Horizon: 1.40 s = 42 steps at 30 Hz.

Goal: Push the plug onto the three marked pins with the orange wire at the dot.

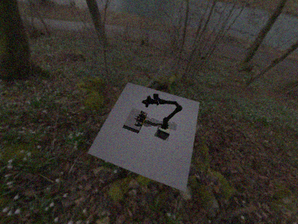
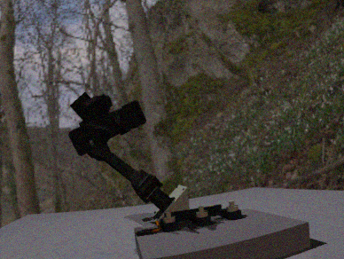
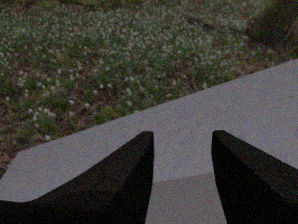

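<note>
My gripper (image 1: 144,102) (image 3: 182,141) is raised well above the table. Its two dark fingers stand a moderate gap apart with nothing between them, and only pale surface shows through the gap in the wrist view. In the exterior view the gripper is too dark to make out its fingertips. Dark small parts (image 1: 141,118) of the holder area sit on a pale slab (image 2: 266,237) on the table. A bit of orange (image 2: 157,224), perhaps the lead, shows at the slab's left end. The plug, the pins and the coloured band with its dot are too small and dark to tell.
The table (image 1: 153,165) (image 2: 40,232) (image 3: 100,162) stands outdoors among trees. Several round knobs (image 2: 202,215) stand in a row on the slab. A pale tilted plate (image 2: 179,192) rises behind them. A dark box (image 1: 162,133) lies near the arm's base.
</note>
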Tool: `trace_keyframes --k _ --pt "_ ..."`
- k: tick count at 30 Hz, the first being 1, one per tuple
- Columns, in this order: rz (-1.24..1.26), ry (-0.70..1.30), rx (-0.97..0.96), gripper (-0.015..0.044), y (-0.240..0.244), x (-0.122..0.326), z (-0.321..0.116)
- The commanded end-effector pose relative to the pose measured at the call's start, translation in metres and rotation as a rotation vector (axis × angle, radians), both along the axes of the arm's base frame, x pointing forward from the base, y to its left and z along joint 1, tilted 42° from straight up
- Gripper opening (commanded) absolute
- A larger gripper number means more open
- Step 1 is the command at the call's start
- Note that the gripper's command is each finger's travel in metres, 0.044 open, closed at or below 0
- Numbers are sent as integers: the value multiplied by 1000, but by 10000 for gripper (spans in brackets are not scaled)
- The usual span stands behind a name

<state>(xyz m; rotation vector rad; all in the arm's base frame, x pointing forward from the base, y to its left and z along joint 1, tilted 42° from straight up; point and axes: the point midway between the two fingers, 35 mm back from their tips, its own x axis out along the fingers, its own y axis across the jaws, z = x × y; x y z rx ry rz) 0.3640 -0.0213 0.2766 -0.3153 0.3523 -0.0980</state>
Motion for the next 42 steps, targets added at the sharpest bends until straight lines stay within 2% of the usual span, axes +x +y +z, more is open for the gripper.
trace_keyframes --k 1,22,42 --pt "-11 99 -78 115 -5 8 -12" --pt "47 620 -450 115 -29 28 -72" --pt "255 1135 -785 115 -49 27 -119"
